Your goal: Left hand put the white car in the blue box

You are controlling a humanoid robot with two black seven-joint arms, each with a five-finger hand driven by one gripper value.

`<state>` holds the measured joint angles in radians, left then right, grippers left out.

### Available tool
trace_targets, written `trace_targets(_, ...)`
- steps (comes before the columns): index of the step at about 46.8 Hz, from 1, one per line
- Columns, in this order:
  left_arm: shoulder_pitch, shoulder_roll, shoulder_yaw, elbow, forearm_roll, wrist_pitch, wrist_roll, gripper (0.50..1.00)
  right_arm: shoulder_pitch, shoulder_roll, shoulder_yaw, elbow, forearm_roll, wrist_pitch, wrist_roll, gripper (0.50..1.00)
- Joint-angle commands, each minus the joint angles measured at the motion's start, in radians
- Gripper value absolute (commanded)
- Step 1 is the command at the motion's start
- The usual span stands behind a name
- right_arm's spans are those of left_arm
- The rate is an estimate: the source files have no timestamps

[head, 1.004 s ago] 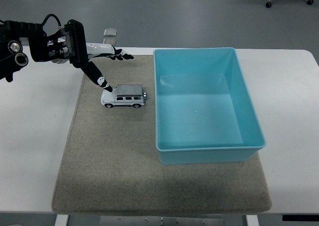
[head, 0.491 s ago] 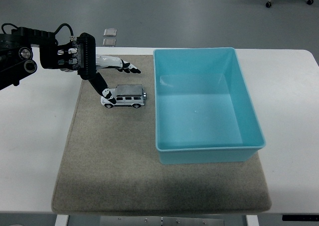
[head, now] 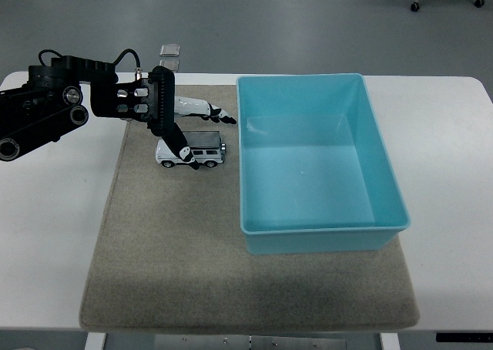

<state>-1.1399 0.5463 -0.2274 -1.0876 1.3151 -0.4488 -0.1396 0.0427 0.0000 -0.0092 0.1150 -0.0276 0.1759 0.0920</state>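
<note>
Head view: left hand point(head: 173, 122) was over the white car point(head: 191, 152), fingers point(head: 212, 112) spread and not yet gripping, thumb down at the middle of the car's near long side, the others reaching past its roof toward 3 o'clock. The car sat on the grey mat point(head: 169, 257), at 9 o'clock of the blue box point(head: 323, 230), just beside it but apart. To do the grasp well, I'd judge the hand needed to drop lower and pinch the car across its narrow sides, thumb against fingers, before lifting clear over the box wall. The right hand was not visible.

Materials: the car looked hard, glossy, boxy, small wheels, likely to roll if nudged. The mat looked felt-like, matte, rectangular. The box was smooth plastic, rectangular, deep, empty, rounded corners. The worktop point(head: 46, 234) was white and smooth.
</note>
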Motion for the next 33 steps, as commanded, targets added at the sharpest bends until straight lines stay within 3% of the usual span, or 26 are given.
trace_targets(1, 0.003, -0.003, -0.006, 0.0, 0.081, 0.012, 0.003, 0.994, -0.001, 0.0, 0.0, 0.0, 0.0, 0.0, 0.0, 0.936)
trace_targets(12, 0.005, -0.025, -0.013, -0.003, 0.105, 0.033, 0.09, 0.994, 0.0, 0.0, 0.0, 0.0, 0.0, -0.001, 0.0, 0.936)
trace_targets(24, 0.005, -0.042, -0.015, -0.011, 0.092, 0.021, 0.103, 0.994, 0.0, 0.0, 0.0, 0.0, 0.0, -0.001, 0.0, 0.936)
trace_targets(33, 0.005, -0.049, -0.02, -0.012, 0.084, -0.001, 0.149, 0.994, 0.0, 0.0, 0.0, 0.0, 0.0, -0.001, 0.0, 0.936)
